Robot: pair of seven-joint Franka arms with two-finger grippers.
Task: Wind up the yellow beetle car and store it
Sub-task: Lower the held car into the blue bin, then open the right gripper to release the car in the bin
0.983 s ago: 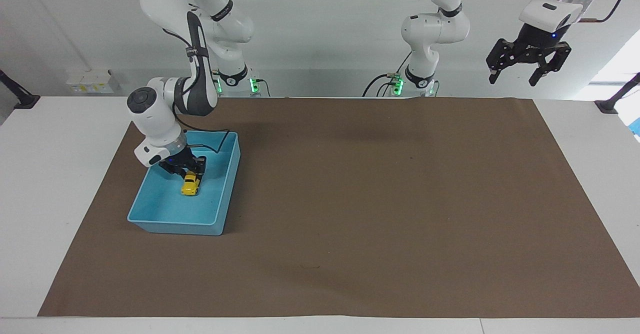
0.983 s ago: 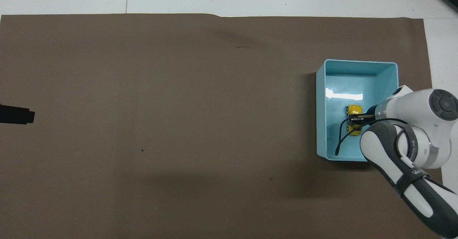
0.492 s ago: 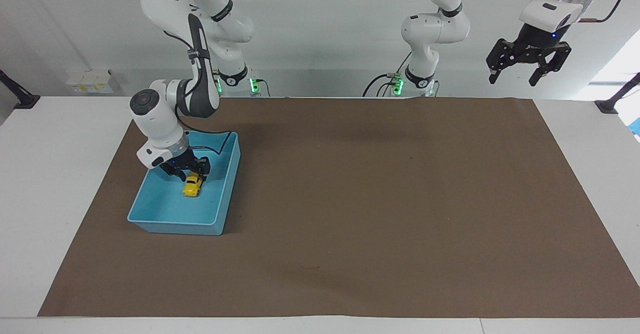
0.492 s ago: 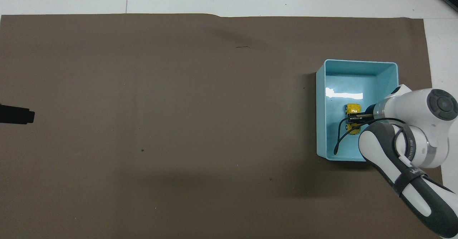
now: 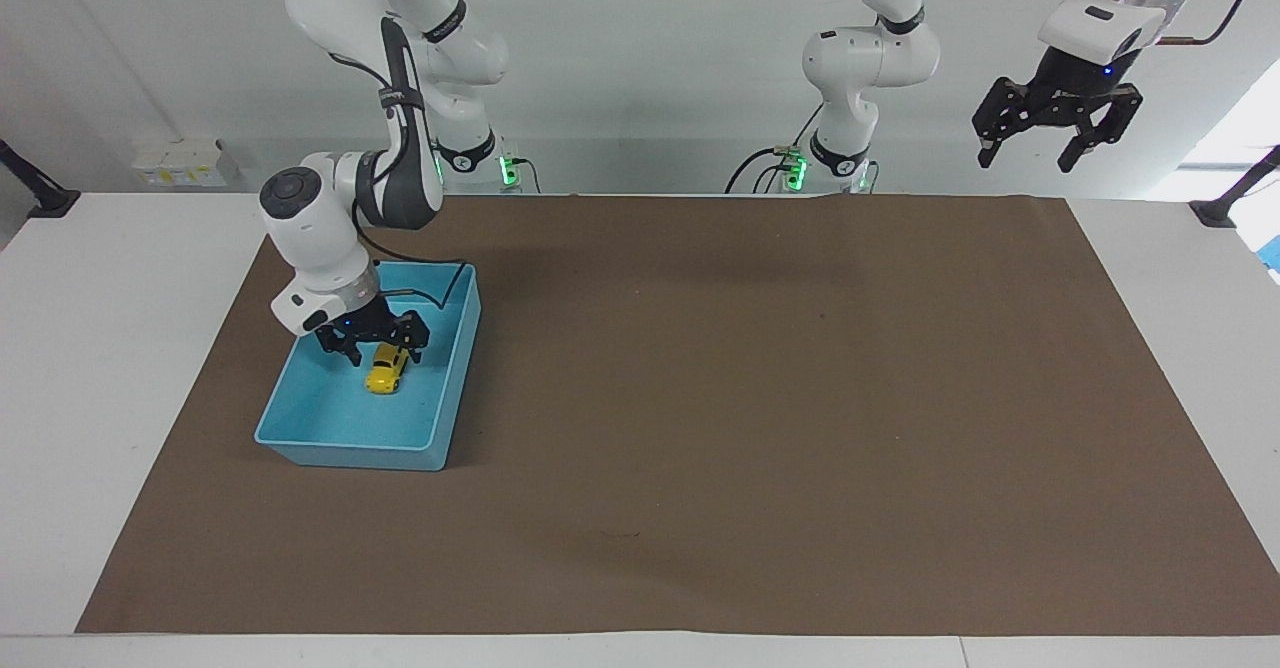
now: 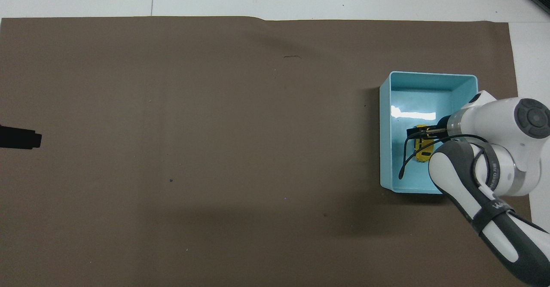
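Yellow beetle car (image 5: 384,372) resting on the floor of the blue bin (image 5: 452,368), roughly mid-bin, at the right arm's end of the table. Right gripper (image 5: 368,340) directly above it inside the bin, fingers spread wide and clear of the car's roof, holding nothing. In the overhead view, same gripper (image 6: 419,134) covering part of the car (image 6: 423,151), black cable looping over the bin's floor.

Just changed: grip released. A second ago, fingers closed around the car and pressed low into the bin; half a second ago, parting and beginning to rise; now wide apart and lifted off, wrist higher than before. Car unmoved between the frames apart from settling flat, no roll toward any wall, so no sign of a spring driving it.

Meaning for the task: storing looks done, judged from the car lying free in the bin. Remaining move probably just a retreat of the right arm up and out, minding the cable against the bin's rim.

Left gripper (image 5: 1057,126) waiting high over the brown mat (image 5: 760,398) at the left arm's end, fingers open and empty, same pose as in both earlier frames; only its dark tip (image 6: 20,137) showing in the overhead view.
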